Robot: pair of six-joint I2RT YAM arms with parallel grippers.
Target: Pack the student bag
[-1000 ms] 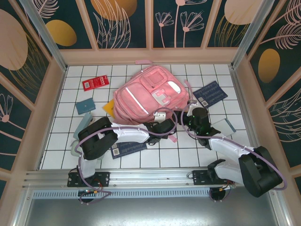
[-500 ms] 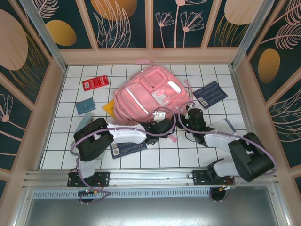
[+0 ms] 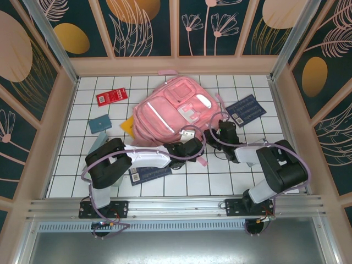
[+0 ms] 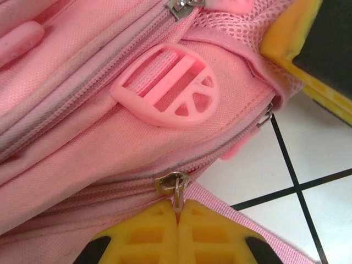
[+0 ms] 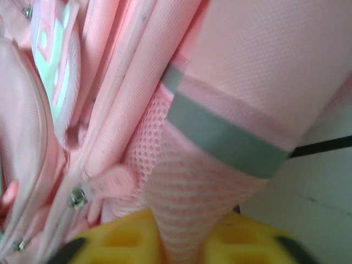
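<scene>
Tiled table (image 3: 220,184): student bag (image 3: 170,113) laid diagonally at centre. Lower-edge zipper pull (image 4: 175,184) pinched by left gripper (image 4: 177,212); right-edge mesh pocket (image 5: 181,187) clamped by right gripper (image 5: 184,236).

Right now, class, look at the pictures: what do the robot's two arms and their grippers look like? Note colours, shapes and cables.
The left arm and the right arm each have smooth white links between bulky black joints, on black bases. A thin lilac cable loops along each arm. The left gripper and the right gripper have bright yellow fingers with moulded square recesses, black behind.
</scene>
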